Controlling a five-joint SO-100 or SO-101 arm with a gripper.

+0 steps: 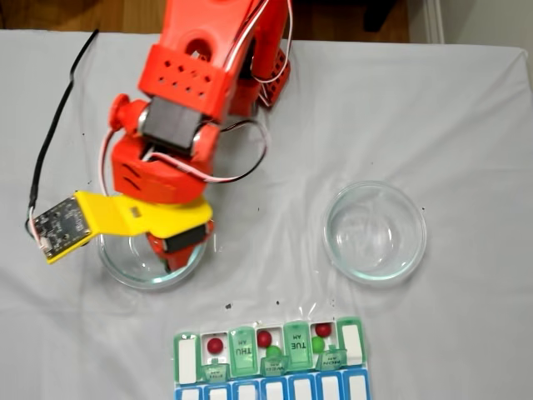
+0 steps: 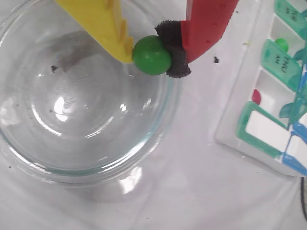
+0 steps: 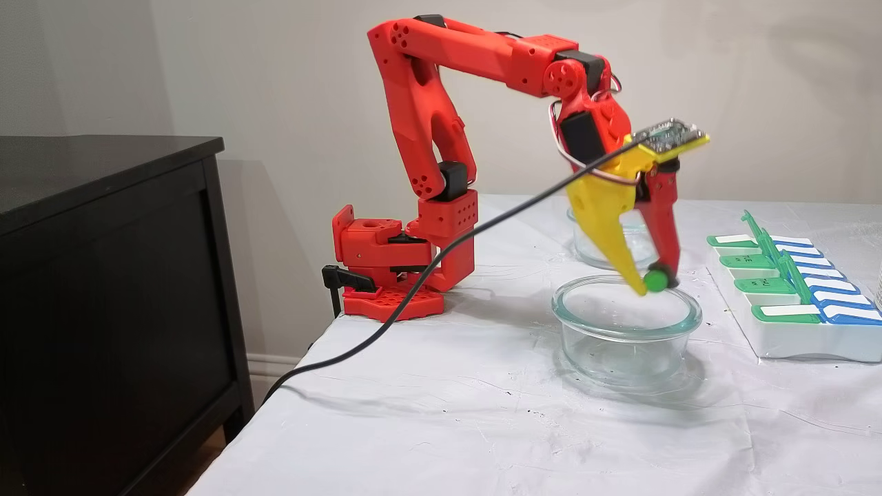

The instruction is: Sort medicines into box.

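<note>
white cloth (image 3: 482, 413) covers the table, with a pale wall behind and a dark cabinet (image 3: 103, 289) at the left of a fixed view. the red arm (image 3: 441, 103) reaches out over a clear glass dish (image 3: 623, 337), and its gripper (image 3: 656, 281) points down with a green ball (image 3: 657, 280) pinched between the tips, level with the dish's rim. in the wrist view the ball (image 2: 152, 54) sits squeezed between the yellow finger (image 2: 103, 24) and a black foam pad (image 2: 173, 48) on the red finger, above the edge of the dish (image 2: 29, 143). a second glass dish (image 1: 375, 231) stands well apart to the right in a fixed view from above.

the pill box (image 1: 271, 357) lies near the bottom edge of that view, several green lids raised. inside its white cells are three dark red balls: one (image 1: 216, 344) toward the left, one (image 1: 264, 338) near the middle, one (image 1: 323, 329) toward the right. two green balls lie there too, one (image 1: 273, 352) just below the middle red one, another (image 1: 317, 343) just below the right red one. a row of blue lids (image 1: 275, 389) runs along the box's near side. a black cable (image 3: 413, 282) trails off the table's edge.
</note>
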